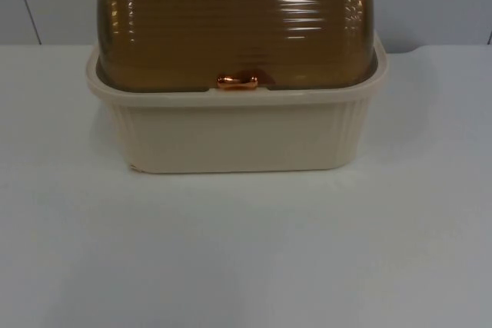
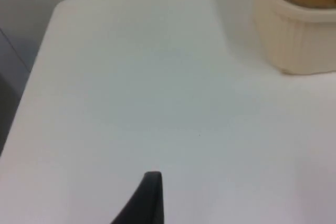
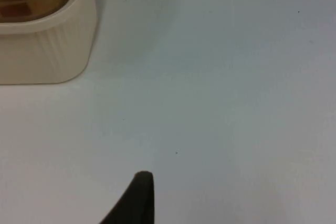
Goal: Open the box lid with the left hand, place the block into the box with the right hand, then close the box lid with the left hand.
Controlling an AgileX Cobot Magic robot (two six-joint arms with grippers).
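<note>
A cream box (image 1: 238, 132) with its brown ribbed lid (image 1: 238, 21) shut sits on the white table (image 1: 246, 251). Both grippers – left gripper (image 2: 149, 198), right gripper (image 3: 137, 198) – hover over bare table, well apart from the box; I cannot tell their finger spread.

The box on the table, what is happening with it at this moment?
Nothing is handling it yet. The cream box stands on the white table with its brown see-through lid closed, the small copper handle at its front edge. The left gripper and the right gripper hang over bare table on either side of the box, touching nothing. No block can be seen.
</note>
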